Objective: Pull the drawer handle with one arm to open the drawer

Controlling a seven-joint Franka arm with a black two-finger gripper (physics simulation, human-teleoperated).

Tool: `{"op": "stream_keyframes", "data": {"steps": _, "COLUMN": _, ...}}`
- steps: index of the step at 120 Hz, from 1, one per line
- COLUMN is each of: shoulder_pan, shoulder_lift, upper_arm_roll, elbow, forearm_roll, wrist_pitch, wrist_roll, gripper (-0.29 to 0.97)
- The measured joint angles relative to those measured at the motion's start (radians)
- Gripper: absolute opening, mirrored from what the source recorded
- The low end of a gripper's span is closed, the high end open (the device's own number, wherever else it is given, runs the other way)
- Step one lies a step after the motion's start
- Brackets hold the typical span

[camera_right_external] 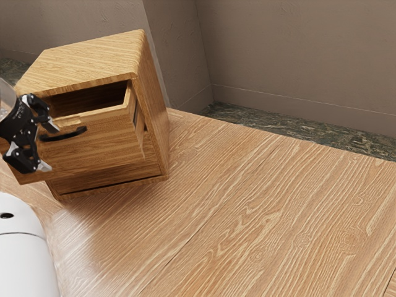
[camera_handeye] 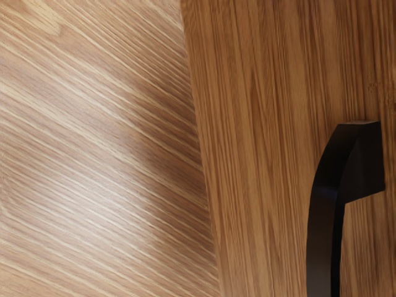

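My gripper [camera_right_external: 44, 147]: jaws apart, upper finger against the handle [camera_right_external: 65, 133], nothing clamped. The drawer [camera_right_external: 93, 139] is partly out of the cabinet [camera_right_external: 86, 59], which stands by the table's [camera_right_external: 247, 216] far edge. I judge this mid-pull. Next: pull straight out, with the finger hooked behind the bar or it slips.

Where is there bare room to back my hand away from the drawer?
The table is bare from the cabinet out to the exterior view's right edge. It is crowded only in front of the pulled-out drawer, where the gripper sits at the handle.
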Motion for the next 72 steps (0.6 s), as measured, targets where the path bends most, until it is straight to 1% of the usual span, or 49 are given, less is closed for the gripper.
{"op": "stream_keyframes", "data": {"steps": 14, "shoulder_pan": -0.050, "shoulder_lift": -0.030, "upper_arm_roll": 0.155, "elbow": -0.058, "forearm_roll": 0.075, "wrist_pitch": -0.058, "wrist_roll": -0.002, "gripper": 0.66}}
{"op": "stream_keyframes", "data": {"steps": 22, "shoulder_pan": -0.082, "shoulder_lift": -0.031, "upper_arm_roll": 0.189, "elbow": -0.053, "forearm_roll": 0.107, "wrist_pitch": -0.081, "wrist_roll": -0.002, "gripper": 0.66}}
{"op": "stream_keyframes", "data": {"steps": 28, "shoulder_pan": -0.108, "shoulder_lift": -0.018, "upper_arm_roll": 0.197, "elbow": -0.016, "forearm_roll": 0.125, "wrist_pitch": -0.095, "wrist_roll": -0.003, "gripper": 0.67}}
{"op": "stream_keyframes", "data": {"steps": 34, "shoulder_pan": -0.122, "shoulder_lift": 0.007, "upper_arm_roll": 0.199, "elbow": 0.088, "forearm_roll": 0.147, "wrist_pitch": -0.118, "wrist_roll": -0.003, "gripper": 0.67}}
{"op": "stream_keyframes", "data": {"steps": 39, "shoulder_pan": -0.128, "shoulder_lift": 0.073, "upper_arm_roll": 0.197, "elbow": 0.227, "forearm_roll": 0.157, "wrist_pitch": -0.165, "wrist_roll": -0.005, "gripper": 0.67}}
{"op": "stream_keyframes", "data": {"steps": 44, "shoulder_pan": -0.139, "shoulder_lift": 0.106, "upper_arm_roll": 0.191, "elbow": 0.313, "forearm_roll": 0.168, "wrist_pitch": -0.210, "wrist_roll": -0.008, "gripper": 0.67}}
{"op": "stream_keyframes", "data": {"steps": 50, "shoulder_pan": -0.182, "shoulder_lift": 0.119, "upper_arm_roll": 0.187, "elbow": 0.359, "forearm_roll": 0.192, "wrist_pitch": -0.258, "wrist_roll": -0.013, "gripper": 0.67}}
{"op": "stream_keyframes", "data": {"steps": 62, "shoulder_pan": -0.313, "shoulder_lift": 0.128, "upper_arm_roll": 0.169, "elbow": 0.405, "forearm_roll": 0.249, "wrist_pitch": -0.337, "wrist_roll": -0.020, "gripper": 0.68}}
{"op": "stream_keyframes", "data": {"steps": 68, "shoulder_pan": -0.337, "shoulder_lift": 0.142, "upper_arm_roll": 0.131, "elbow": 0.464, "forearm_roll": 0.246, "wrist_pitch": -0.360, "wrist_roll": -0.023, "gripper": 0.68}}
{"op": "stream_keyframes", "data": {"steps": 72, "shoulder_pan": -0.331, "shoulder_lift": 0.174, "upper_arm_roll": 0.077, "elbow": 0.491, "forearm_roll": 0.231, "wrist_pitch": -0.361, "wrist_roll": -0.025, "gripper": 0.68}}
